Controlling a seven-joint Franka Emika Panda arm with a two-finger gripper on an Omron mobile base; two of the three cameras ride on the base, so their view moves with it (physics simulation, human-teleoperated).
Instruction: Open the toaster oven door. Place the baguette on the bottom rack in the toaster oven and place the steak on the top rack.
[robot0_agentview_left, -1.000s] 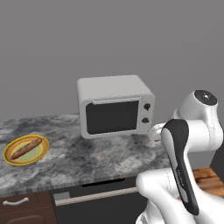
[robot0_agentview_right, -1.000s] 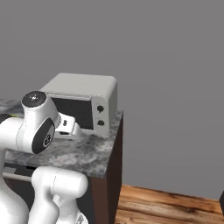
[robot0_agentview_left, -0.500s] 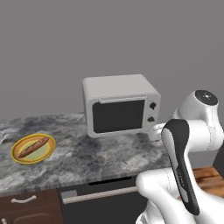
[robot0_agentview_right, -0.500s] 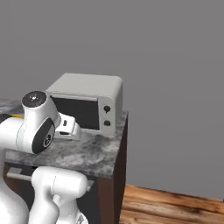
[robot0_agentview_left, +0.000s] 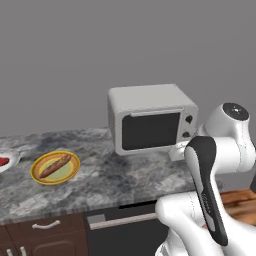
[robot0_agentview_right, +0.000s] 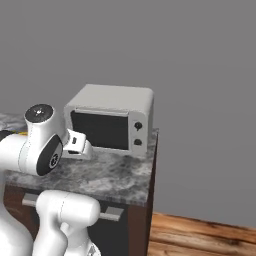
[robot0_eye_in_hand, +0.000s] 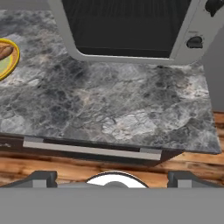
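Observation:
The light-grey toaster oven (robot0_agentview_left: 150, 120) stands at the back of the marble counter, and its door (robot0_agentview_left: 150, 131) with the dark glass is shut, bar handle (robot0_agentview_left: 155, 113) along the top edge. Left of it, the baguette (robot0_agentview_left: 55, 166) lies on a yellow-rimmed green plate (robot0_agentview_left: 37, 172). A sliver of the red steak (robot0_agentview_left: 2, 161) shows at the left edge on a white plate. My gripper (robot0_eye_in_hand: 113, 177) hangs open in front of the counter edge with nothing between its fingers, looking at the lower part of the door (robot0_eye_in_hand: 122, 26). The racks are hidden behind the door.
The counter (robot0_agentview_left: 100, 185) ends just right of the oven (robot0_agentview_right: 150, 170), with wood floor beyond. Two black knobs (robot0_eye_in_hand: 194, 42) sit on the oven's right side. A dark appliance front with a bar handle (robot0_eye_in_hand: 92, 150) lies below the counter edge, beside brown drawers (robot0_agentview_left: 47, 224).
The base has driven to the left: the oven and plate sit further right in both base views, and the steak's plate has come in at the left edge. The gripper stays open.

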